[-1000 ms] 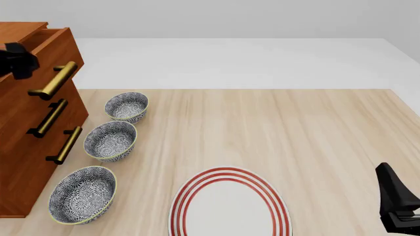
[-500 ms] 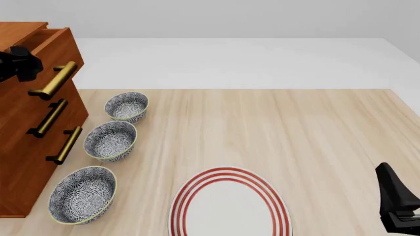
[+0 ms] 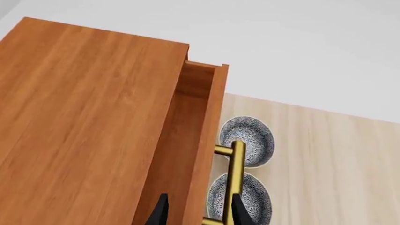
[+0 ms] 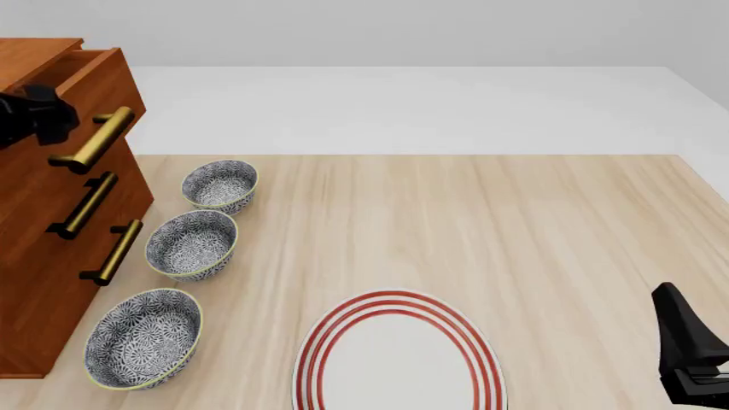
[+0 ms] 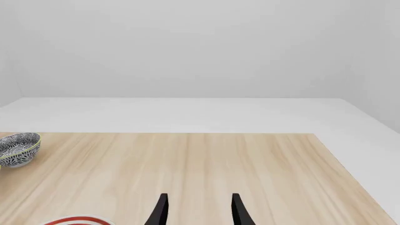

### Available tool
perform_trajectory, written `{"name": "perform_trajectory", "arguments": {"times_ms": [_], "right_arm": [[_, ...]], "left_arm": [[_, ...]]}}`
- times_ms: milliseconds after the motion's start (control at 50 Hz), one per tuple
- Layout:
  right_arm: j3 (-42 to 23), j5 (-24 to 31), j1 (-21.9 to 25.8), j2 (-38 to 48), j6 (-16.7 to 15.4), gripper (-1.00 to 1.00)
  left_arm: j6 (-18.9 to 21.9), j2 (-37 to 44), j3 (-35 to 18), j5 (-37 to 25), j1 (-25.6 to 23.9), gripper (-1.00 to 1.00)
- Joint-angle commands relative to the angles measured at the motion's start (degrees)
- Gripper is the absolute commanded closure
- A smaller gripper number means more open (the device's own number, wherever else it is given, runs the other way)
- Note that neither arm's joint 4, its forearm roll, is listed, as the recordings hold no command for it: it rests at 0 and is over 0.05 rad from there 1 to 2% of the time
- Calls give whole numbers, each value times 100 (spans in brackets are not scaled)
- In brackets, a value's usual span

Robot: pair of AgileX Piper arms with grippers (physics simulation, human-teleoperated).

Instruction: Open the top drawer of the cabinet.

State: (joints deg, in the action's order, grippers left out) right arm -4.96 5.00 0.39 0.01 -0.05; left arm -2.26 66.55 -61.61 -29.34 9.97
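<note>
The cabinet (image 4: 46, 256) stands at the table's left edge, with three brass bar handles. Its top drawer (image 4: 97, 81) is pulled out a little, so a strip of plain wood interior (image 3: 187, 122) shows in the left wrist view. The drawer's brass handle (image 4: 97, 137) sticks out to the right. My left gripper (image 4: 40, 115) hovers over the drawer's front, just left of the handle. In the left wrist view (image 3: 198, 214) it is open and straddles the drawer front, with one finger beside the handle (image 3: 236, 173). My right gripper (image 4: 689, 363) is open and empty at the near right.
Three patterned bowls (image 4: 220, 184) (image 4: 193, 243) (image 4: 143, 336) stand in a row just right of the cabinet, below the handles. A red-ringed white plate (image 4: 399, 354) lies at the near middle. The right wrist view shows one bowl (image 5: 18, 147) and the plate's rim (image 5: 78, 220).
My left gripper has shifted slightly rightward and down beside the top handle. The drawer and the right arm have not visibly moved.
</note>
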Motion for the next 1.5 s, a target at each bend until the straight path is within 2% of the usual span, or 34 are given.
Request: {"name": "perform_trajectory", "arguments": {"times_ms": [20,740,1500], "right_arm": [[0,-1,1,0,-1,-100],[0,0,-1,0,0,-100],[0,0,0,0,0,-100]], "left_arm": [[7,98,22,73,16,-100],[-154,328,102,171,-260,-100],[-82,750,-257,-59,-751,-100]]}}
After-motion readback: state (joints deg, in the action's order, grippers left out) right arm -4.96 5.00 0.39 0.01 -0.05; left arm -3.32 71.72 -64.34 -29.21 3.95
